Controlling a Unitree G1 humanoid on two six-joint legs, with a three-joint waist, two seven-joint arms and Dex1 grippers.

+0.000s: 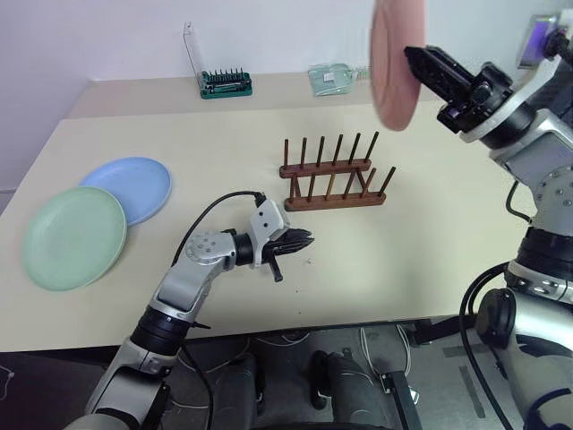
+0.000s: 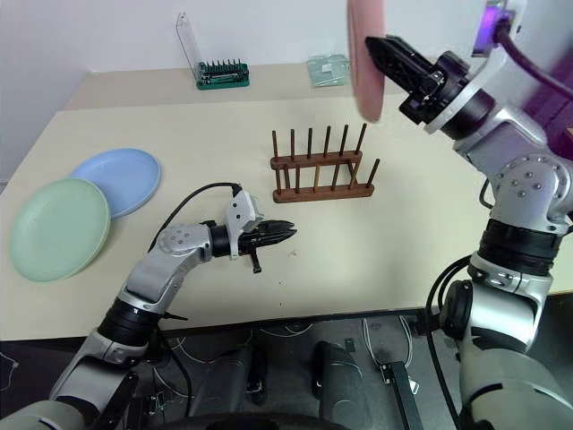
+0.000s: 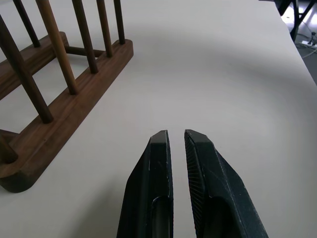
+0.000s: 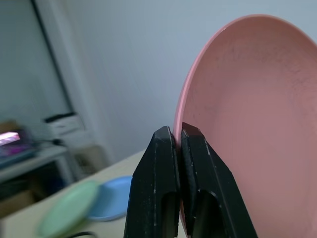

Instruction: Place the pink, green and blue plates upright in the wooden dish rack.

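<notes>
Gripping the pink plate by its rim, the right claw holds it on edge in the air, above and behind the wooden dish rack, which stands empty on the desk. Left claw hangs nearly closed and empty just in front of the rack. Green plate and blue plate lie flat at the desk's left side, the green overlapping the blue.

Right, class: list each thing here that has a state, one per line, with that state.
pink plate: held upright in the air, above the rack
green plate: flat on table
blue plate: flat, partly under green plate
wooden dish rack: empty
right end effector: shut on pink plate's rim
left end effector: shut, empty
</notes>
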